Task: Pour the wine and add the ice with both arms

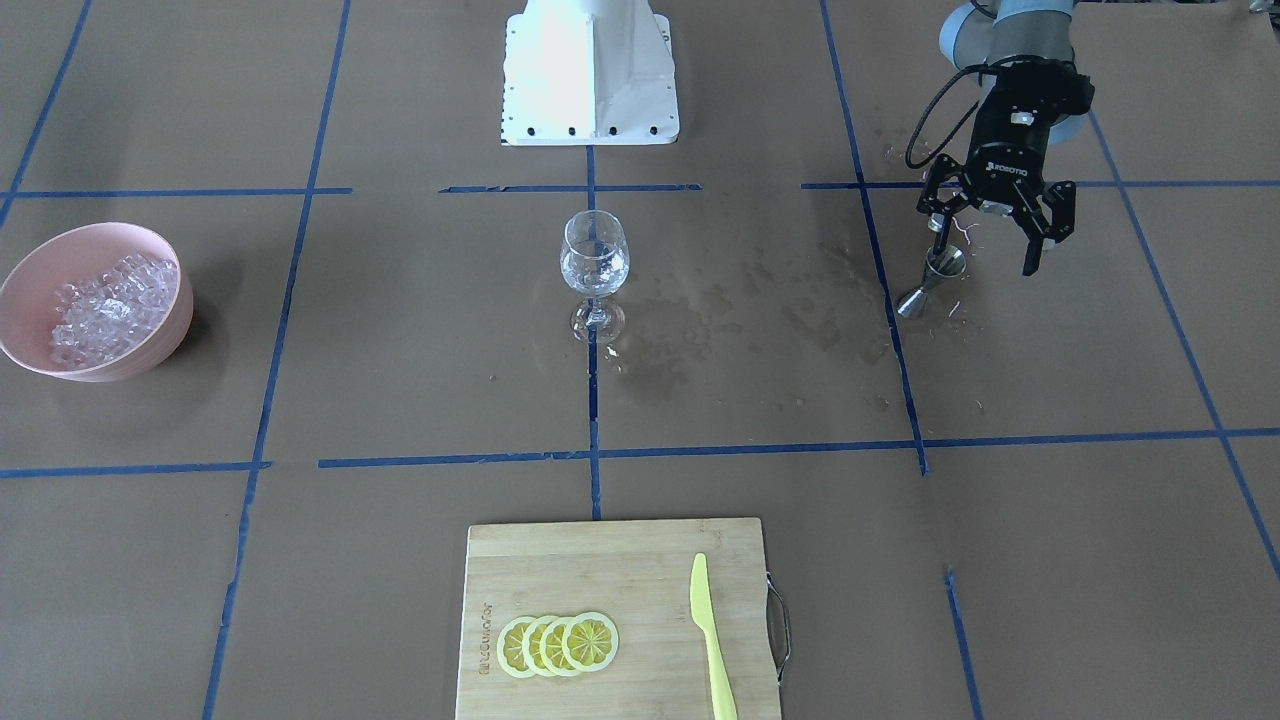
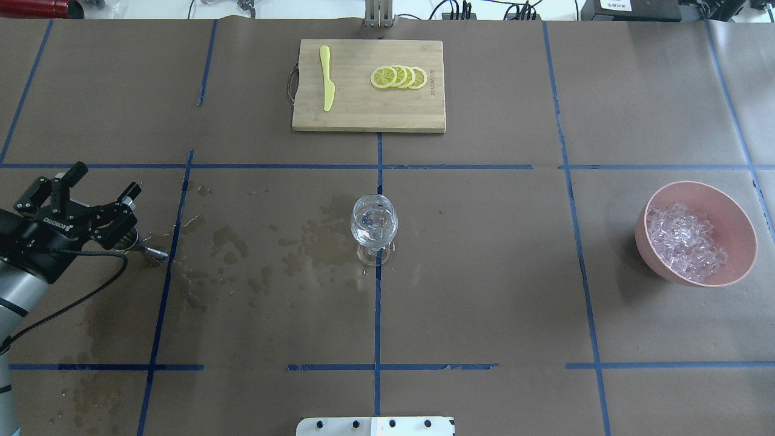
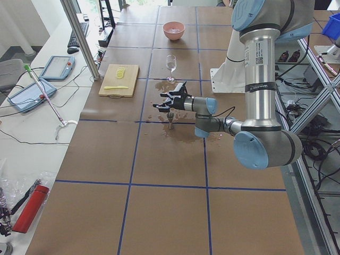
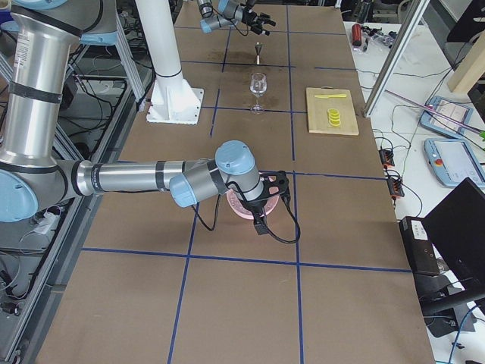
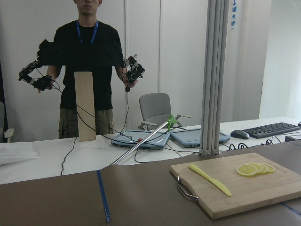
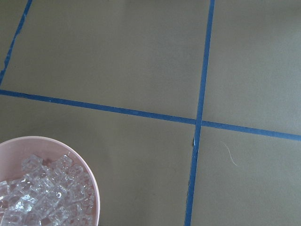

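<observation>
> Cutting board [image 1: 620, 560] sits up front. Where's the ice [image 1: 105, 305]?

Left edge, in the pink bowl [image 1: 165, 335], just by my right gripper [image 4: 261, 216]. Its fingers stand open. Bit of wine [image 1: 594, 268] sits in the centre glass [image 1: 594, 240]. My left gripper [image 1: 985, 255], upper right, gapes empty over the jigger [image 1: 932, 283].

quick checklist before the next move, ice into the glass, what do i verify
1. wine glass upright, with clear liquid inside: ok
2. ice heaped in the pink bowl: ok
3. left claw open, holding nothing: ok
4. jigger upright on the table: ok
5. right claw open: ok, though it shows only in a side view
6. paper around the glass dry: not ok, wet stains lie beside it
</observation>
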